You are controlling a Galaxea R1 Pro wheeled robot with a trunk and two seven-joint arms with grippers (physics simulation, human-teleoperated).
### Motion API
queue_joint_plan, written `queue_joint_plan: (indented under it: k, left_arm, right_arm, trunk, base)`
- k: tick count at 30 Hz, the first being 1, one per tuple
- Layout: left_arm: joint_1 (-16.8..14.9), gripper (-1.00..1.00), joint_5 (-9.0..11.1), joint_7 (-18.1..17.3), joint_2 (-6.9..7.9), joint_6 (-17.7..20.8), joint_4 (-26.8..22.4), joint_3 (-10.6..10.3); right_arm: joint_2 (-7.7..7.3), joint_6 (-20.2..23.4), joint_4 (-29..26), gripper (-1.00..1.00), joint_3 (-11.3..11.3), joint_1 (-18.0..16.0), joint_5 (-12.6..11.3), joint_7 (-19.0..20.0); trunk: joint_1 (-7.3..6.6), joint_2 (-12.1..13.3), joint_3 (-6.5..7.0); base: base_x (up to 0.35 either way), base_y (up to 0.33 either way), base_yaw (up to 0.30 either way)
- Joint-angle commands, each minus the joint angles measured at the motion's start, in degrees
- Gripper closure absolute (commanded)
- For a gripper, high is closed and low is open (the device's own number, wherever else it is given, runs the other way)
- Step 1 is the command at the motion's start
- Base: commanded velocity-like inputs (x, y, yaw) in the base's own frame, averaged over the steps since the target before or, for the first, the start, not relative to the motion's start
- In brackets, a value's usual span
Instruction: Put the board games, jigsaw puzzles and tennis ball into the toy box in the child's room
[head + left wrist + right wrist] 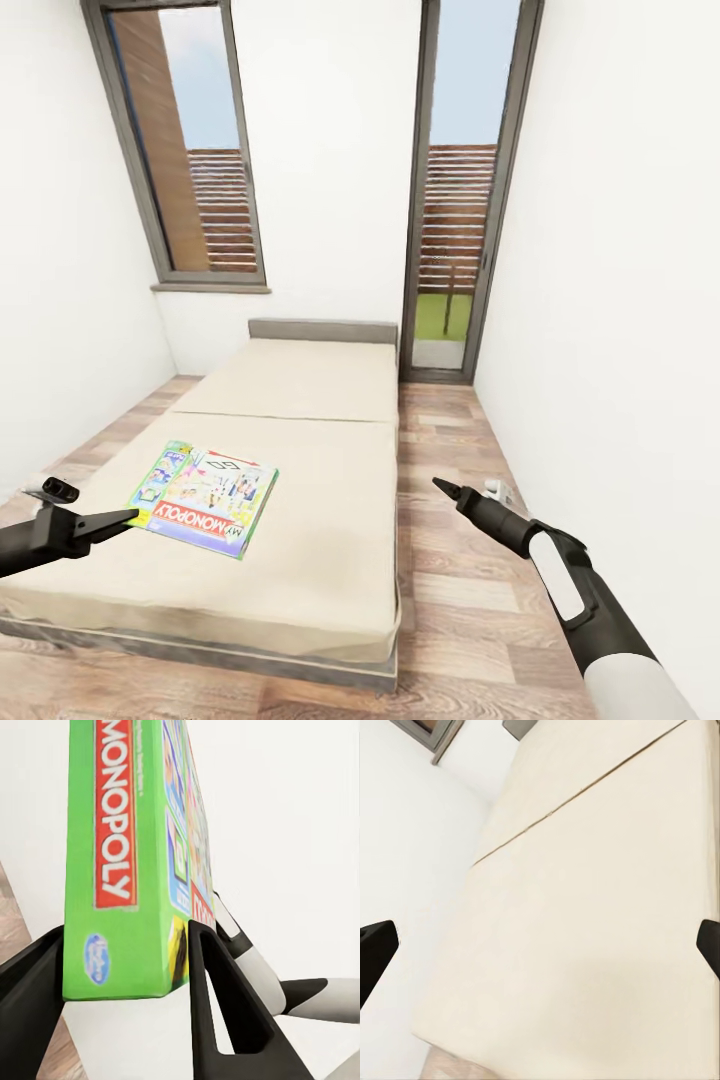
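One of the board games (205, 497), a green Monopoly box with red lettering, is held up over the near left of the cream bed (300, 400). My left gripper (130, 516) reaches in from the left and meets the box's corner. In the left wrist view the box (120, 855) stands edge-on between the two black fingers (217, 1005), which press on both of its sides, so the left gripper (126, 930) is shut on it. My right gripper (440, 485) hovers over the floor beside the bed's right edge. In the right wrist view the right gripper (544, 937) is open above bare mattress (585, 907).
The grey headboard (322, 331) stands against the far wall, between a window (190, 150) and a tall glass door (460, 200). A strip of wood floor (450, 560) runs along the bed's right side up to a white wall. A small white part of my right wrist shows against that floor.
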Motion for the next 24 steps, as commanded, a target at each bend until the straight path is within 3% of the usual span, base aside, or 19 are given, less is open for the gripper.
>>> queue_joint_plan:
  k: [1, 24]
  left_arm:
    - [-0.05, 1.0, 0.06, -0.21, 0.01, 0.56, 0.0, -0.01]
    - [-0.05, 1.0, 0.01, -0.21, -0.08, 0.47, 0.0, 0.12]
  right_arm:
    - [0.0, 0.45, -0.04, -1.0, -0.13, -0.01, -0.28, 0.07]
    - [-0.04, 0.36, 0.05, -1.0, -0.15, 0.01, -0.28, 0.07]
  trunk:
    - [-0.23, 0.38, 0.2]
    - [-5.28, 9.61, 6.03]
  base:
    - [-0.001, 0.0, 0.191]
    - [0.0, 0.0, 0.191]
